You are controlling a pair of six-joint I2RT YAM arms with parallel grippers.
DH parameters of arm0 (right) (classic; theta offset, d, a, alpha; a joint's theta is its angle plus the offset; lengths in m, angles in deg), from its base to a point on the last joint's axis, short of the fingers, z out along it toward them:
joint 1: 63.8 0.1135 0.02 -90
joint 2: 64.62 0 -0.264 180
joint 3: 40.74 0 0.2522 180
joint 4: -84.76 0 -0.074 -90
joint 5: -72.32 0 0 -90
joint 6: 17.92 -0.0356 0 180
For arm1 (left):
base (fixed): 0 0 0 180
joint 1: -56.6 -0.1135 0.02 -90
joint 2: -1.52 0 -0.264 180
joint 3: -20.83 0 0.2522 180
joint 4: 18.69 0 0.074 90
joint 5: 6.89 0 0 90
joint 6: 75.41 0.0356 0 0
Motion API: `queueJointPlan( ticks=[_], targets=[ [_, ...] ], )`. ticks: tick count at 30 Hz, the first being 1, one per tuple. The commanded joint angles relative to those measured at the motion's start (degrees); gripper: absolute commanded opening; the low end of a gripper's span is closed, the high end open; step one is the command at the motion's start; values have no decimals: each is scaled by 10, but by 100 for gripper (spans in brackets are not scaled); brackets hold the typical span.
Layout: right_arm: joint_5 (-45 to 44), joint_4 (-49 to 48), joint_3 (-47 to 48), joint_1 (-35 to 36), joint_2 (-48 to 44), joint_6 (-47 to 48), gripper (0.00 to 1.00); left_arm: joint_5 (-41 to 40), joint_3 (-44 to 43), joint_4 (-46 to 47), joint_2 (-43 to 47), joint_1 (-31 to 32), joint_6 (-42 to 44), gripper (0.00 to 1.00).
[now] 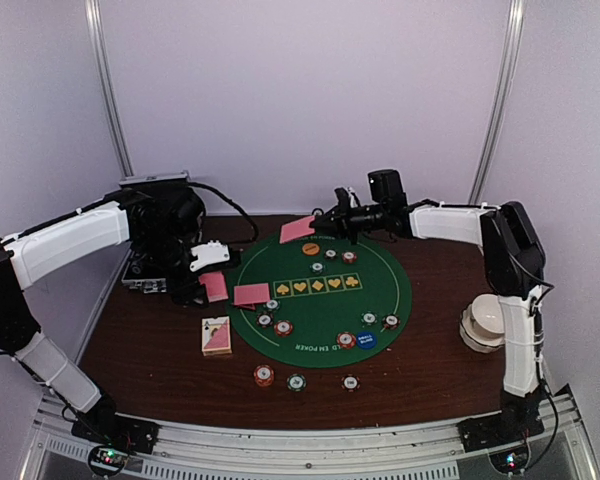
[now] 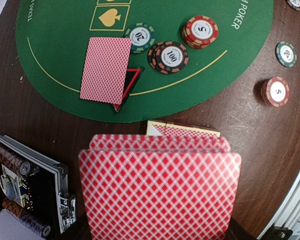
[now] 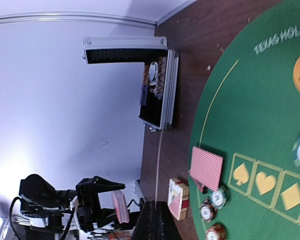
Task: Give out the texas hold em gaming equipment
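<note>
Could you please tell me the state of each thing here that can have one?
Left claw: shut on a stack of cards, backs showing.
Right claw: shut on one card.
Case: open, lid raised.
Lone card: face down on the mat, covering part of the triangle.
Card box: lying flat.

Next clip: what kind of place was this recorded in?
Likely a robot lab booth, not a card room: plain white panel walls close in a brown table, a metal mounting rail runs along its near edge, and a green poker mat lies on it.
</note>
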Motion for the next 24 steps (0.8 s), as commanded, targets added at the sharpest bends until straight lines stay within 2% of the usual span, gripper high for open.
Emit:
queueJointPlan(
  ticks=[1,8,16,24],
  targets=[
    [-36,162,106,-33,54,120,0,7,-4,-3,17,-5,6,2],
    [-96,269,236,-48,147,180,0,16,-13,-7,15,-5,2,1],
    [-133,296,288,-48,202,197,1,16,-10,-7,15,-5,2,1],
    [-186,369,319,-48,186,253,32,14,-7,-7,15,-5,2,1]
  ],
)
